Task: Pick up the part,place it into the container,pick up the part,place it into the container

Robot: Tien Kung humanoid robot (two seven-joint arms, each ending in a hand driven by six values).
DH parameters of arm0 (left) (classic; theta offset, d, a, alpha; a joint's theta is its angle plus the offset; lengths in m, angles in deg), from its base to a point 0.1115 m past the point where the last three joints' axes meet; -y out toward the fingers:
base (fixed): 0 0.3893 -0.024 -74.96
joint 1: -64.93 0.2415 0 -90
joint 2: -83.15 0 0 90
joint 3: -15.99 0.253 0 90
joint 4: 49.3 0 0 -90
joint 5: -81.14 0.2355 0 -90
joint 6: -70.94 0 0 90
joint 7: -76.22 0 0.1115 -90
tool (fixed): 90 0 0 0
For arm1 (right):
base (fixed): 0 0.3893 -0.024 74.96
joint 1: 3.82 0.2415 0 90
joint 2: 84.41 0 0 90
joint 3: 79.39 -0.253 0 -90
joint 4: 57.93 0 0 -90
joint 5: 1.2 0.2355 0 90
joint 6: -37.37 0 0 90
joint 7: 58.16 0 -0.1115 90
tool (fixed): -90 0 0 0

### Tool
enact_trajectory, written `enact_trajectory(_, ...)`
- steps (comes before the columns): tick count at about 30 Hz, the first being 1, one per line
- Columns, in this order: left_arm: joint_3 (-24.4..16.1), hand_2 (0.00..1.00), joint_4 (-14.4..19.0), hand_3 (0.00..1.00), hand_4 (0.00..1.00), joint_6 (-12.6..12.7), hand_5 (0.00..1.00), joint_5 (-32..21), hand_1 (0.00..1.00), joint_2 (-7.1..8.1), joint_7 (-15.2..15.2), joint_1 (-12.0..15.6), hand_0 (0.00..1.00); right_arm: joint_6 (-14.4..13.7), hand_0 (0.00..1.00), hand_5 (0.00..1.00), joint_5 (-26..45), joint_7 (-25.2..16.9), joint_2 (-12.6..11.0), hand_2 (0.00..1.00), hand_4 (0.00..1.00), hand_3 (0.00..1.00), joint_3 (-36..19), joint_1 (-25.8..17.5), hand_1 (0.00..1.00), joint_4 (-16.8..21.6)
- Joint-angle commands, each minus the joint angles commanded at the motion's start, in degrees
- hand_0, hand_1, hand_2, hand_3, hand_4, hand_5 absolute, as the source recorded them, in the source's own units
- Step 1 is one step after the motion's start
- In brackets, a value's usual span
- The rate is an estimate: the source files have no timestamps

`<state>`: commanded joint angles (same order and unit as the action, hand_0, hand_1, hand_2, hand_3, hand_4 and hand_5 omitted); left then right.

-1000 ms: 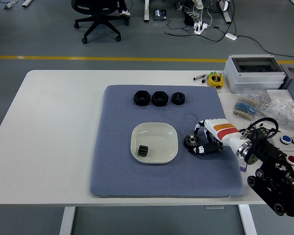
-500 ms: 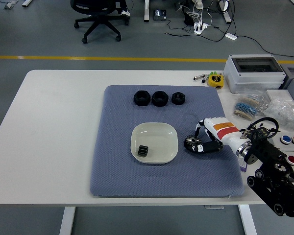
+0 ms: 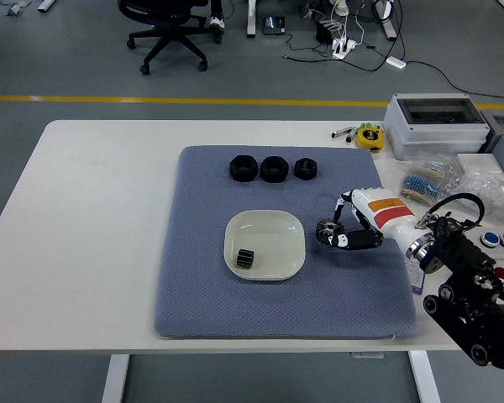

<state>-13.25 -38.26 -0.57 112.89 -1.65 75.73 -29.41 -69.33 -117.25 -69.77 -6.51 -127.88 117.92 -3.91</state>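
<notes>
Head view: we judge the small black gear part (image 3: 326,231) rigid and light, pinched at its rim by right hand (image 3: 353,225) fingertips (image 3: 343,242), dish (image 3: 294,220) beside them.

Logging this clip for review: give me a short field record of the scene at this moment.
surface: blue-grey mat on white table
container: white dish, one black part inside
right hand: shut on gear-like part, beside the dish's right rim
left hand: not in view
remaining parts: three black nuts in a row at the mat's far edge
</notes>
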Motion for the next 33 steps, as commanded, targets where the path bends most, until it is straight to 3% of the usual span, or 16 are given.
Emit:
enact_trajectory(11,-0.02,0.657,0.04,0.551,0.607,-0.07,0.579,0.20,0.663,0.10,0.01,0.01,0.684,-0.59,0.002,0.564,0.08,0.29,0.90,0.033,0.873,0.205,1.97,1.42,0.002,5.93)
enact_trajectory(17,-0.22,0.657,0.09,0.551,0.608,-0.09,0.581,0.60,0.662,0.16,-0.14,0.20,0.684,-1.62,0.002,0.563,1.24,0.66,2.36,0.034,0.863,0.205,5.12,3.41,0.002,5.47)
enact_trajectory(18,-0.20,0.655,0.10,0.551,0.608,-0.10,0.580,0.64,0.662,0.17,-0.16,0.22,0.684,-1.67,0.002,0.474,1.26,0.60,2.70,0.064,0.890,0.298,5.62,3.75,0.002,4.96)
enact_trajectory(23,-0.40,0.655,0.14,0.551,0.608,-0.11,0.580,1.04,0.662,0.24,-0.29,0.29,0.684,-2.99,0.002,0.474,1.58,-0.17,3.79,0.064,0.890,0.298,7.77,4.89,0.002,2.49)
enact_trajectory(24,-0.42,0.656,0.15,0.551,0.608,-0.12,0.580,1.11,0.661,0.25,-0.32,0.29,0.684,-3.29,0.002,0.497,1.60,-0.27,3.88,0.104,0.998,0.439,7.95,4.93,0.002,2.14)
enact_trajectory(29,-0.67,0.656,0.16,0.551,0.608,-0.11,0.580,1.31,0.661,0.32,-0.38,0.42,0.684,-3.83,0.002,0.497,1.10,-0.24,3.83,0.104,0.998,0.439,8.28,4.74,0.002,1.59)
enact_trajectory(30,-0.73,0.656,0.16,0.552,0.607,-0.12,0.576,1.43,0.659,0.33,-0.42,0.44,0.684,-3.71,0.011,0.538,0.95,-0.14,3.82,0.121,0.998,0.513,8.23,4.71,0.005,1.57)
enact_trajectory(33,-1.07,0.656,0.17,0.552,0.607,-0.18,0.576,1.98,0.659,0.39,-0.60,0.51,0.684,-3.29,0.011,0.538,0.95,-0.17,3.87,0.121,0.998,0.513,7.95,4.60,0.005,1.48)
